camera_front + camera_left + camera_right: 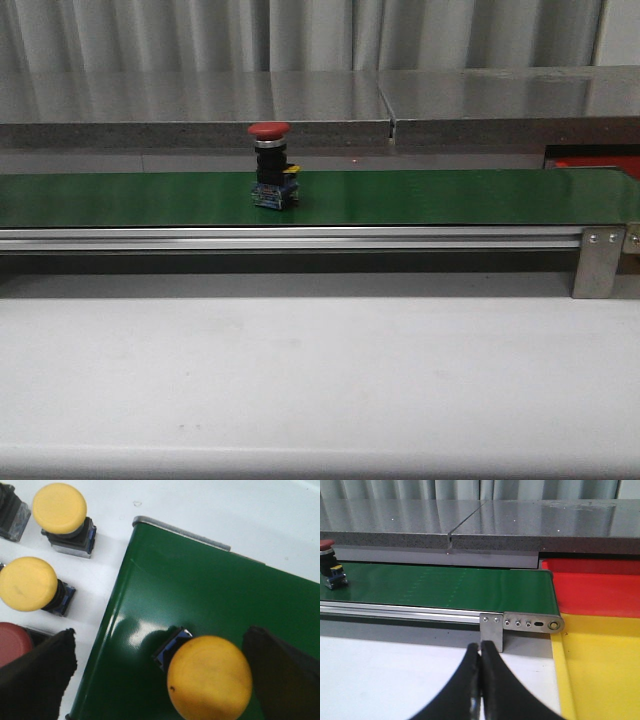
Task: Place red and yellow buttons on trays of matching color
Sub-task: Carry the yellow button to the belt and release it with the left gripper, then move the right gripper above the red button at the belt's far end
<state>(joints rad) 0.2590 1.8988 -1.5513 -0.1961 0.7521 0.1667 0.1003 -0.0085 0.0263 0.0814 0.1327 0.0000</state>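
where the left end effector (pixel 150 680) hung over the near end of the green belt (pixel 210 590), its two black fingers (pixel 35 675) stood wide apart, open, with a yellow button (pixel 210 684) between them on the belt, closer to one finger and touching neither as far as could be told. just off the belt's edge, on the white table (pixel 240 510), two more yellow buttons (pixel 59 509) (pixel 27 584) stood upright side by side, and a red-capped button (pixel 12 642) sat partly hidden behind the other finger.

the right end effector (pixel 480 680) was closed, its black fingertips (pixel 492 680) pressed together and holding nothing, poised low above the white table and pointing toward the metal bracket (pixel 492 630) at the belt's far end. just beyond that end lay the red tray (pixel 600 587), with the yellow tray (pixel 605 670) beside it, nearer the end effector; both were bare where visible.

in the front view a red button (pixel 270 165) stood upright on the green belt (pixel 450 197), left of centre, well apart from the red tray (pixel 595 165) glimpsed at the right edge. a grey stone-like ledge (pixel 200 105) ran behind the belt, and pale curtains (pixel 300 30) hung behind that.
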